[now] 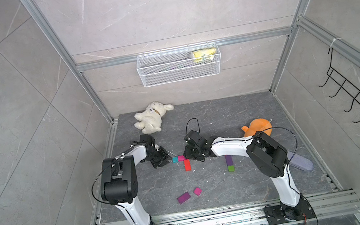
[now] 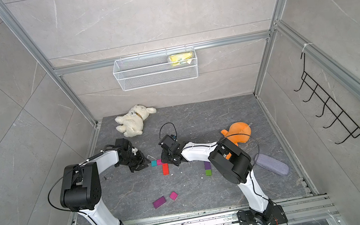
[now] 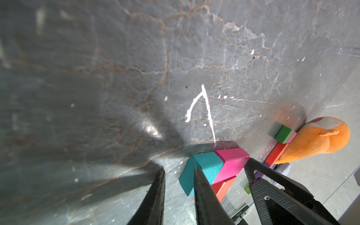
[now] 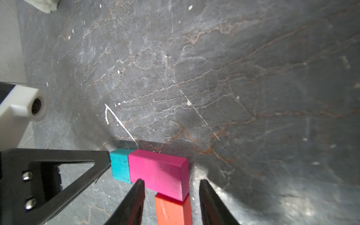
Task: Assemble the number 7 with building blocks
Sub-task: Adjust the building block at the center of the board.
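A teal block (image 1: pixel 175 159) (image 4: pixel 120 165) and a magenta block (image 1: pixel 181 157) (image 4: pixel 157 171) lie end to end as a short bar, with a red block (image 1: pixel 187 165) (image 4: pixel 173 210) running down from the magenta one's right end. My left gripper (image 1: pixel 169 157) (image 3: pixel 178 171) stands at the teal end, jaws a narrow gap apart over bare floor, one finger against the teal block (image 3: pixel 206 165). My right gripper (image 1: pixel 186 155) (image 4: pixel 171 183) is open, straddling the red block's top without touching. A purple block (image 1: pixel 228 158) and a green one (image 1: pixel 231 168) lie under the right arm.
A purple rectangle (image 1: pixel 183 197) and a pink square (image 1: pixel 197 191) lie loose near the front. The white plush dog (image 1: pixel 152 118) is at the back left, the orange plush toy (image 1: pixel 256 127) and a grey oblong pouch (image 1: pixel 300 162) at the right. A wire basket (image 1: pixel 178 68) hangs on the back wall.
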